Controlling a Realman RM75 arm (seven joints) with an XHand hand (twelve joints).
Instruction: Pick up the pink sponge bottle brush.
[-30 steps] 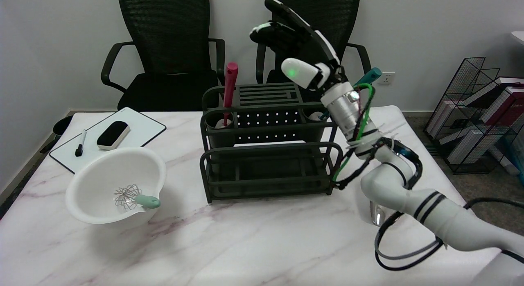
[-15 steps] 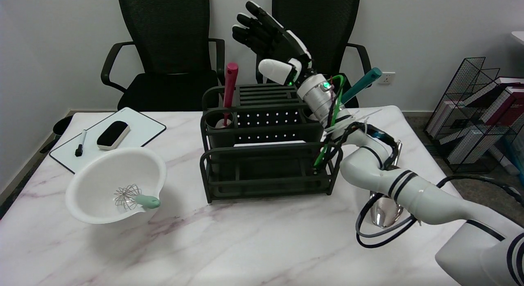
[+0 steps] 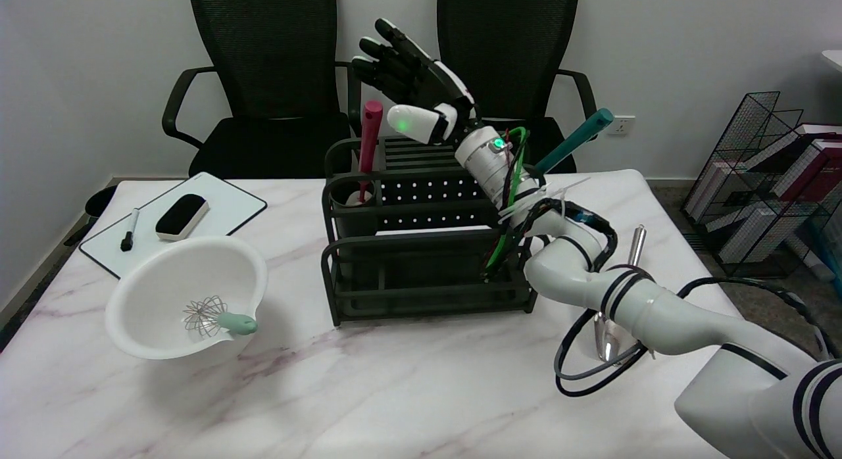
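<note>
Right hand [image 3: 411, 84] hovering above rack [image 3: 427, 248], fingers spread, holding nothing. Pink bottle brush [image 3: 368, 146] standing near-upright in rack's back-left cup [image 3: 352, 199], handle pointing up. Brush lying just left of and slightly below hand; next move likely calling for leftward, downward reach.

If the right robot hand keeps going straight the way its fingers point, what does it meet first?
Probably nothing on the rack: the right robot hand points up-left, passing above the pink brush handle toward the chair. Depth is unclear.
</note>
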